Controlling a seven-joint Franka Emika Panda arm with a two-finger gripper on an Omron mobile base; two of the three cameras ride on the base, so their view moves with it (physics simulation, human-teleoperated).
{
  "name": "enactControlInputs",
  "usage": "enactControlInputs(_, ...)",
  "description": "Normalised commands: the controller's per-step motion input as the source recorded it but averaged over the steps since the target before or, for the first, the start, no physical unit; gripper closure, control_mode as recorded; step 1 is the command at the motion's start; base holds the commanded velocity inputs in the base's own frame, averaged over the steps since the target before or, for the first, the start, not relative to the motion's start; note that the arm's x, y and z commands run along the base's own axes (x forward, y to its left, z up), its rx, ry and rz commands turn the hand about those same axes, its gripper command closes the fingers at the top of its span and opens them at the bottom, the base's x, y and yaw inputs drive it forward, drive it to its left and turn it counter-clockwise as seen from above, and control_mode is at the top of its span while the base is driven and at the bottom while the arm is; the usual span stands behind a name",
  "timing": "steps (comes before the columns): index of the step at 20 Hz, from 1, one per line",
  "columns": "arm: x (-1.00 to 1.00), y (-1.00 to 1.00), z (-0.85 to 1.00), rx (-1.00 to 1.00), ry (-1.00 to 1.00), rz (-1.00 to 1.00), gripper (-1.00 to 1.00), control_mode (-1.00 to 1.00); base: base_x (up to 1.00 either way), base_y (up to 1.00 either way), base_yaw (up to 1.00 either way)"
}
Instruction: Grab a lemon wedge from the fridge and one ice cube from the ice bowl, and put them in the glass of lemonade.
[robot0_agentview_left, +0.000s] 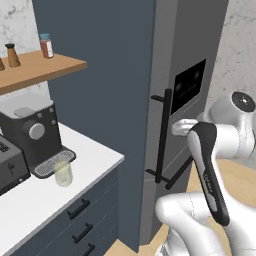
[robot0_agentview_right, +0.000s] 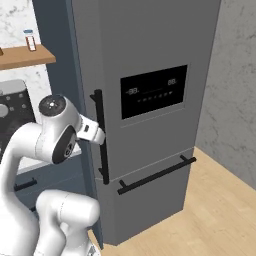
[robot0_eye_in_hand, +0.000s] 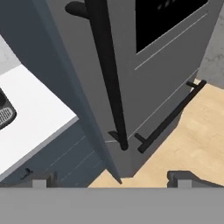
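Left base view: the tall grey fridge (robot0_agentview_left: 187, 60) with black bar handles stands shut at centre right; the small clear glass of lemonade (robot0_agentview_left: 63, 173) sits at lower left on the white worktop (robot0_agentview_left: 92, 157). Right base view: the fridge fills the centre. Hand view: the tool (robot0_eye_in_hand: 112, 178) at the bottom edge is spread wide, gripping nothing, with the fridge's vertical handle (robot0_eye_in_hand: 109, 74) above it.

I see the fridge (robot0_agentview_right: 150, 50) in flat grey, its bar handles (robot0_agentview_right: 101, 137) black, its display panel (robot0_agentview_right: 154, 91) black with faint pale digits. Beside it the cabinet (robot0_agentview_left: 100, 75) is dark slate blue, with black drawer pulls — the counter (robot0_agentview_left: 85, 165) on top is white. The glass (robot0_agentview_left: 63, 173) holds pale yellow-green liquid. The coffee machine (robot0_agentview_left: 32, 135) is dark grey. The shelf (robot0_agentview_left: 40, 67) is light brown wood — so is the floor (robot0_agentview_right: 220, 210). The wall (robot0_agentview_right: 235, 75) is mottled grey.
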Motion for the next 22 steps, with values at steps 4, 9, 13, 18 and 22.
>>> enactControlInputs(4,0.81,0.00,0.45,-0.15,0.11,0.09,-1.00,-1.00,0.00,0.00,0.00)
enactControlInputs(9,0.44,0.00,-0.15,-0.09,0.08,0.01,-1.00,-1.00,0.00,0.00,0.00)
enactControlInputs(13,0.40,0.00,-0.49,-0.01,0.00,0.00,-1.00,-1.00,0.00,0.00,0.00)
enactControlInputs(18,0.64,0.01,-0.48,0.00,0.00,0.01,-1.00,-1.00,0.00,0.00,0.00)
enactControlInputs(22,0.82,0.00,-0.44,0.00,0.00,0.11,-1.00,-1.00,0.00,0.00,0.00)
